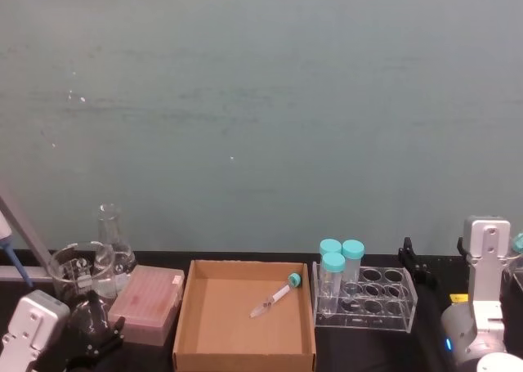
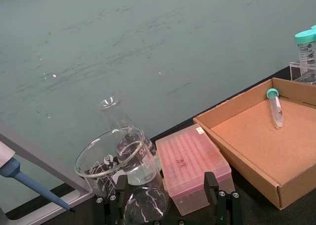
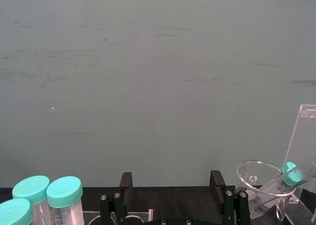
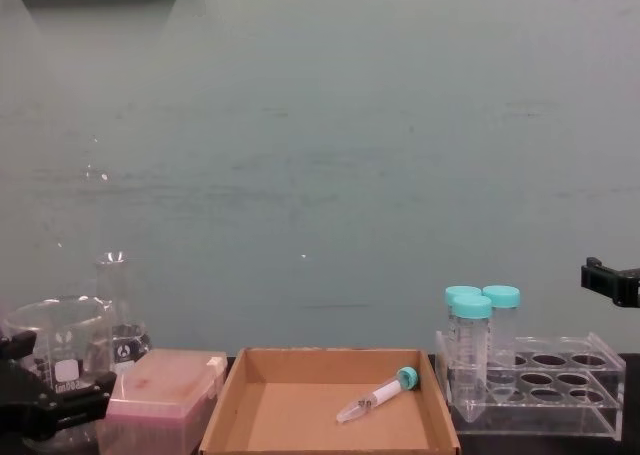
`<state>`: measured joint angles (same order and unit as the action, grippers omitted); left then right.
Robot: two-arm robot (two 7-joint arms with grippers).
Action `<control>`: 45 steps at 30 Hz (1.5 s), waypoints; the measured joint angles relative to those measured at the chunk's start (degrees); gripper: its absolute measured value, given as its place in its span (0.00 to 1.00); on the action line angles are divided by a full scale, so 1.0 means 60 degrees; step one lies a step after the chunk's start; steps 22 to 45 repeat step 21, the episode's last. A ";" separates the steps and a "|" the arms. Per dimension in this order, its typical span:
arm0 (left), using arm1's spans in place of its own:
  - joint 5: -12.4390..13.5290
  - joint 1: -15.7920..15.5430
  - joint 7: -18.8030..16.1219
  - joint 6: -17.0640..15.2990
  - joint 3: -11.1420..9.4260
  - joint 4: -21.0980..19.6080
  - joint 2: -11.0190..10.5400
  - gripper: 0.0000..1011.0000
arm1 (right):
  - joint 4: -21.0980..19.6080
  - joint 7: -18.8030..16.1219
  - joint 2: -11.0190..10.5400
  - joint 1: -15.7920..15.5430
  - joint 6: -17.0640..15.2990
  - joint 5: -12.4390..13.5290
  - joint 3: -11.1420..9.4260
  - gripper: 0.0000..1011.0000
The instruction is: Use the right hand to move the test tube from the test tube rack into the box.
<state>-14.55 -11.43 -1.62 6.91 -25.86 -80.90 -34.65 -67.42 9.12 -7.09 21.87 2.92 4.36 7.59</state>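
The test tube [image 1: 276, 298], slim and clear with a teal cap, lies slanted on the floor of the brown cardboard box [image 1: 185, 316], close to its right wall; it also lies in the box [image 2: 247, 164] in the left wrist view as the test tube [image 2: 275, 107] and in the chest view as the test tube [image 4: 377, 395]. The clear test tube rack [image 1: 382, 297] stands just right of the box. My right gripper [image 3: 171, 178] is open with nothing between its fingers, above and to the right of the rack [image 4: 560, 390]. My left gripper [image 2: 165, 188] stays open at the near left.
Three wider teal-capped tubes [image 1: 340, 257] stand in the rack's left end. A pink plastic box [image 1: 147, 304], a glass beaker [image 1: 75, 271] and a conical flask [image 1: 110, 241] sit left of the cardboard box. A blue-tipped pipette [image 2: 29, 183] is at the far left.
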 joint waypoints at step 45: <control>0.0000 0.0000 0.0000 0.0000 0.0000 0.0000 0.0000 0.99 | 0.0012 0.0030 0.0000 0.0000 -0.0017 0.0010 0.0000 0.99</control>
